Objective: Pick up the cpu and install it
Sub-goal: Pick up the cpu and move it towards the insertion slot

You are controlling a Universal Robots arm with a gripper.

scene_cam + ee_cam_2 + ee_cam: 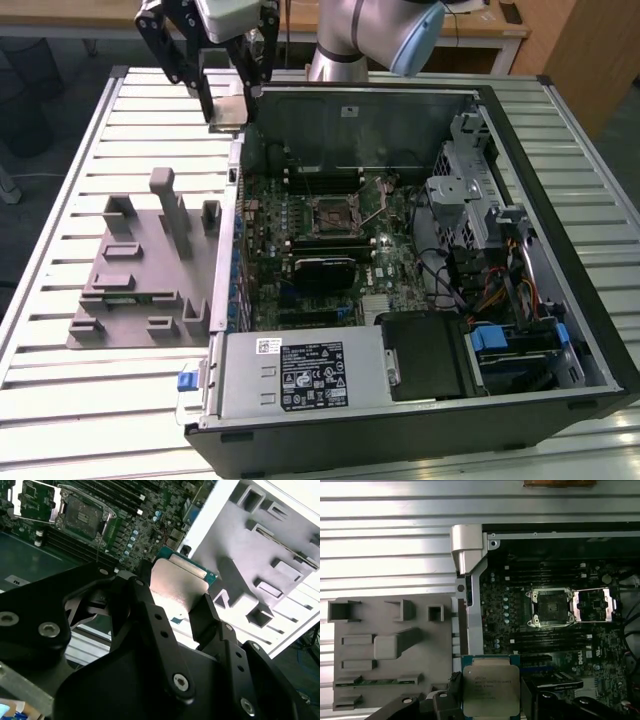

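Slippage was the risk: the hand (229,108) clamped the cpu (490,690) by its edges, well apart from the open socket (551,609); tilt could damage contacts.

bright, perhaps overhead light; strong glare

From the upper left of the exterior view, where the gripper (228,106) grips the cpu (228,116) over the case wall (237,240), open air runs to the socket (333,215) mid-frame. Drive cages (465,195) crowd the right, and cables (435,268) perhaps intrude.
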